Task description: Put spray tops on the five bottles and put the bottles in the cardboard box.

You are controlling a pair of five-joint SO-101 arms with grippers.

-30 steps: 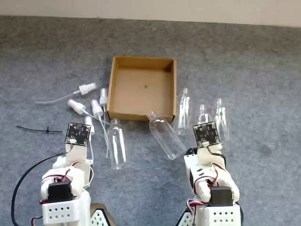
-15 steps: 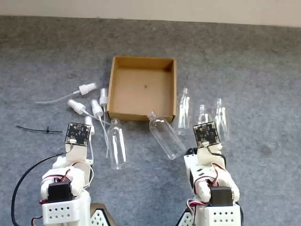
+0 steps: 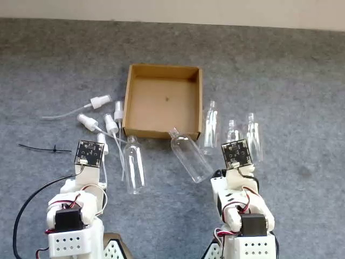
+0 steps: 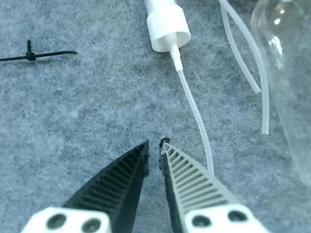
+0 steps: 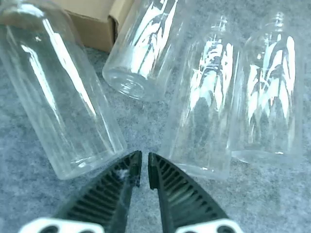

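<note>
Outside the cardboard box (image 3: 127, 102), five clear bottles (image 3: 133, 164)

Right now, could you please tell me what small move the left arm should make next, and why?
Probably open the left end effector and ease it forward to the white spray top: it is shut and empty, the top lies loose just ahead, and the bottle nearby has no top on it.

Both arms folded low, left gripper (image 4: 154, 143) and right gripper (image 5: 144, 155) pointing forward, fingers all but touching, empty
</note>
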